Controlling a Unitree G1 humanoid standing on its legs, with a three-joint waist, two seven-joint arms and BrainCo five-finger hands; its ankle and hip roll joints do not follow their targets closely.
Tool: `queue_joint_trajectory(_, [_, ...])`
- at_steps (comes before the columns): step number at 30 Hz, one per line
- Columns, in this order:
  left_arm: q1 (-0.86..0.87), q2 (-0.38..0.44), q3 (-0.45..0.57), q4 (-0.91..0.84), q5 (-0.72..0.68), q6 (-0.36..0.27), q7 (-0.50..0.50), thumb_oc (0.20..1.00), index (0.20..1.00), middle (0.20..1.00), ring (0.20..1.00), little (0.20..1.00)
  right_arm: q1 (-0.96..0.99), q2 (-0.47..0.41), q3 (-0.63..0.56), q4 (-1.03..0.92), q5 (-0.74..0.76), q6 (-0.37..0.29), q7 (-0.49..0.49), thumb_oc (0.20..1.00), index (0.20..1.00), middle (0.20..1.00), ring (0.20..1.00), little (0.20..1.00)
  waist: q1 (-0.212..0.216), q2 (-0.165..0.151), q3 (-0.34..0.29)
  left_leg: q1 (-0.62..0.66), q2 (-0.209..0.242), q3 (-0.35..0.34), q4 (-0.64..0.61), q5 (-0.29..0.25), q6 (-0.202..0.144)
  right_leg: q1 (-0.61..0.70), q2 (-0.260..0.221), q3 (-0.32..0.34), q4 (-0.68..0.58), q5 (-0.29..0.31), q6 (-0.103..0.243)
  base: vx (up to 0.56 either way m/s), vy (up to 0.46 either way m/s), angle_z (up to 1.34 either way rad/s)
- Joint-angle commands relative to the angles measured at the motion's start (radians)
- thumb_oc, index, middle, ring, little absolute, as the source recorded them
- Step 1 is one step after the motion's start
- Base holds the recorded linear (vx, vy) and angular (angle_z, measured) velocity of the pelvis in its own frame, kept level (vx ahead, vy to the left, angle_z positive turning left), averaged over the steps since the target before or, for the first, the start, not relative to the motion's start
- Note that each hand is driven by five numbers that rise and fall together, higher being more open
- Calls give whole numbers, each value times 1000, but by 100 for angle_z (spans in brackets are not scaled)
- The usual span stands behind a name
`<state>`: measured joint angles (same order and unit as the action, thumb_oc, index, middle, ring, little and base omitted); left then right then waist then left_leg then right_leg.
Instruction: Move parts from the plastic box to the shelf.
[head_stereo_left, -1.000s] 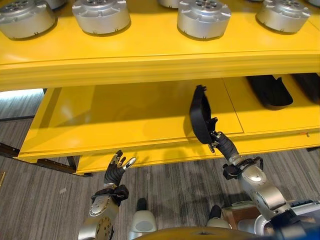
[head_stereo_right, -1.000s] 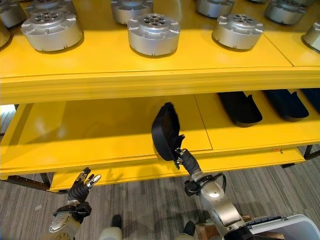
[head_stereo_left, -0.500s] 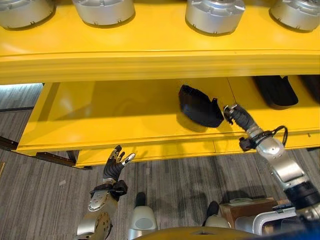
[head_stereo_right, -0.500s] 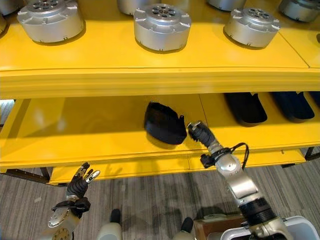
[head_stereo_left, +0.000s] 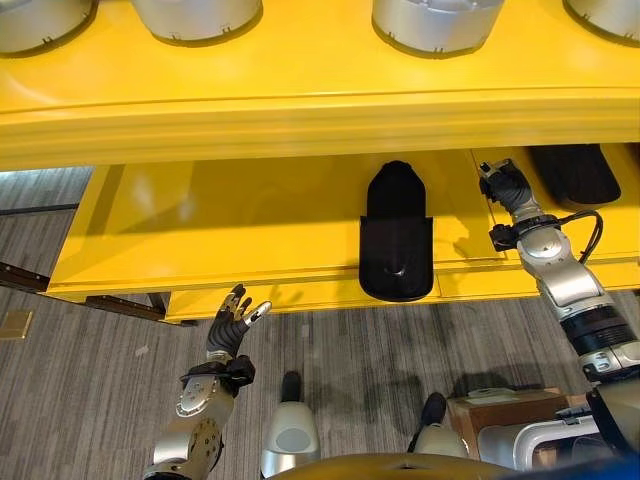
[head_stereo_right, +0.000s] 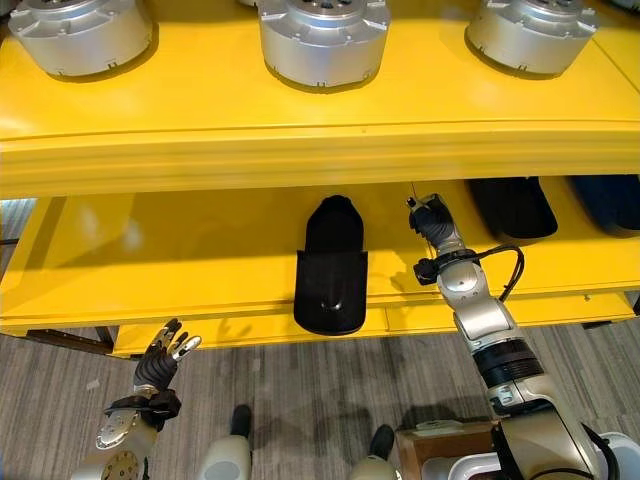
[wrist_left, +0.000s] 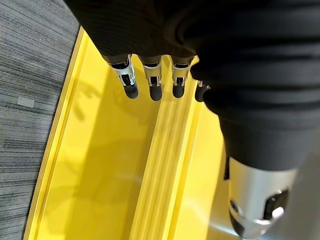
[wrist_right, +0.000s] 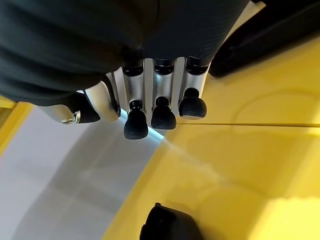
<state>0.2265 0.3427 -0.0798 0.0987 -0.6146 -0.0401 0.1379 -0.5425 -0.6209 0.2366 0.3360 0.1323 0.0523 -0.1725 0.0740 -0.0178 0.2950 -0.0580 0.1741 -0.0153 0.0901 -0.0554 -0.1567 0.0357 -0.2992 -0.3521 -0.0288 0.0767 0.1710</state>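
A black moulded part (head_stereo_left: 396, 245) lies flat on the lower yellow shelf (head_stereo_left: 230, 220), its wide end at the front edge. My right hand (head_stereo_left: 508, 188) hovers over the shelf just right of the part, apart from it; its fingers (wrist_right: 160, 107) are relaxed and hold nothing. The right wrist view shows the black part (wrist_right: 170, 227) below the hand. My left hand (head_stereo_left: 232, 325) stands low in front of the shelf's left half, fingers (wrist_left: 152, 82) spread and empty.
More black parts (head_stereo_right: 515, 205) lie further right on the lower shelf. Round silver parts (head_stereo_right: 322, 35) stand in a row on the upper shelf (head_stereo_right: 300, 120). A pale plastic box (head_stereo_left: 535, 440) and a cardboard box (head_stereo_left: 470, 410) sit on the floor at lower right.
My right hand carried the black part onto the lower shelf, laid it flat, let go and drew off to the right. The left hand stayed low. The camera shifted.
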Motion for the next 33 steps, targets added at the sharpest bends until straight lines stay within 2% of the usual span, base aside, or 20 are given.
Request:
queue_joint_trajectory(1, [-5, 31, -21, -59, 0, -55, 11, 1000, 1000, 1000, 1000, 1000, -57, 3, -20, -23, -14, -38, -36, 200, 200, 200, 200, 200, 24, 4, -59, 23, 32, 35, 1, 7, 19, -72, -64, 45, 296, -162, 9, 0, 0, 0])
queue_joint_trajectory(2, [-2, 21, -12, -56, 0, -51, 13, 1000, 1000, 1000, 1000, 1000, -9, 17, -44, -92, -7, -48, -27, 291, 291, 291, 291, 291, 17, 6, -60, 27, 32, 37, -4, 8, 20, -74, -63, 46, 297, -163, 9, 0, 0, 0])
queue_joint_trajectory(3, [-3, 19, -10, -55, 1, -51, 13, 1000, 1000, 1000, 1000, 1000, 8, 22, -51, -114, -3, -51, -24, 526, 526, 526, 526, 526, 15, 5, -62, 28, 33, 38, -5, 8, 20, -75, -63, 47, 297, -163, 9, 0, 0, 0])
queue_joint_trajectory(4, [-2, 20, -10, -55, 1, -51, 13, 1000, 1000, 1000, 1000, 1000, 10, 22, -53, -116, -3, -51, -24, 884, 884, 884, 884, 884, 15, 5, -62, 28, 33, 38, -6, 8, 20, -75, -63, 47, 297, -163, 9, 0, 0, 0])
queue_joint_trajectory(5, [-4, 18, -7, -51, 2, -50, 14, 1000, 1000, 1000, 1000, 1000, 34, 31, -64, -142, 2, -54, -22, 1000, 1000, 1000, 1000, 1000, 12, 5, -64, 31, 34, 40, -7, 8, 21, -77, -63, 49, 298, -163, 9, 0, 0, 0])
queue_joint_trajectory(16, [4, -17, 33, -44, 22, -38, 10, 1000, 1000, 1000, 1000, 1000, 294, 65, -172, -466, 74, -112, 82, 1000, 1000, 1000, 1000, 1000, -32, 0, -69, 54, 45, 65, -25, 7, 21, -89, -56, 67, 293, -161, 12, 0, -1, -2])
queue_joint_trajectory(18, [4, -17, 33, -44, 22, -38, 10, 1000, 1000, 1000, 1000, 1000, 294, 65, -172, -466, 74, -112, 82, 1000, 1000, 1000, 1000, 1000, -31, 0, -69, 54, 45, 65, -25, 7, 21, -89, -56, 67, 293, -161, 12, -6, 0, -5])
queue_joint_trajectory(19, [7, -26, 50, -46, 33, -40, 9, 1000, 1000, 1000, 1000, 1000, 376, 65, -203, -533, 51, -129, 106, 1000, 1000, 1000, 1000, 1000, -52, -3, -70, 59, 51, 74, -34, 8, 21, -92, -51, 71, 286, -160, 14, 0, 0, 0])
queue_joint_trajectory(23, [23, -30, 66, -56, 50, -43, 10, 1000, 1000, 1000, 1000, 1000, 470, 64, -241, -596, 7, -147, 123, 1000, 1000, 1000, 1000, 1000, -67, -4, -75, 69, 57, 83, -43, 10, 19, -95, -43, 80, 276, -158, 15, -7, -3, -10])
queue_joint_trajectory(24, [25, -30, 68, -55, 55, -44, 9, 1000, 1000, 1000, 1000, 1000, 487, 60, -252, -607, -21, -152, 120, 1000, 1000, 1000, 1000, 1000, -72, -4, -76, 70, 58, 85, -45, 10, 19, -95, -42, 82, 274, -158, 15, -3, -1, -8])
queue_joint_trajectory(25, [30, -29, 77, -55, 71, -50, 11, 1000, 1000, 1000, 1000, 1000, 533, 36, -277, -634, -128, -167, 109, 1000, 1000, 1000, 1000, 1000, -83, -5, -79, 75, 61, 90, -48, 11, 18, -96, -37, 88, 267, -156, 16, 0, 1, -5])
queue_joint_trajectory(26, [31, -29, 76, -55, 71, -50, 11, 1000, 1000, 1000, 1000, 1000, 535, 37, -278, -636, -130, -167, 109, 1000, 1000, 1000, 1000, 1000, -82, -5, -79, 75, 61, 90, -49, 11, 18, -96, -37, 88, 266, -156, 16, 9, 2, -5])
queue_joint_trajectory(30, [47, -27, 99, -64, 105, -51, 9, 1000, 1000, 1000, 1000, 1000, 608, -30, -330, -683, -387, -165, 87, 1000, 1000, 1000, 1000, 1000, -103, -8, -86, 87, 65, 102, -60, 12, 17, -95, -28, 96, 251, -151, 20, 13, 5, -12])
queue_joint_trajectory(33, [70, -28, 111, -58, 131, -47, 15, 1000, 1000, 1000, 1000, 1000, 710, -25, -341, -701, -522, -157, 94, 1000, 1000, 1000, 1000, 1000, -120, -11, -90, 99, 66, 117, -69, 10, 19, -95, -23, 106, 238, -142, 25, 13, 21, -19])
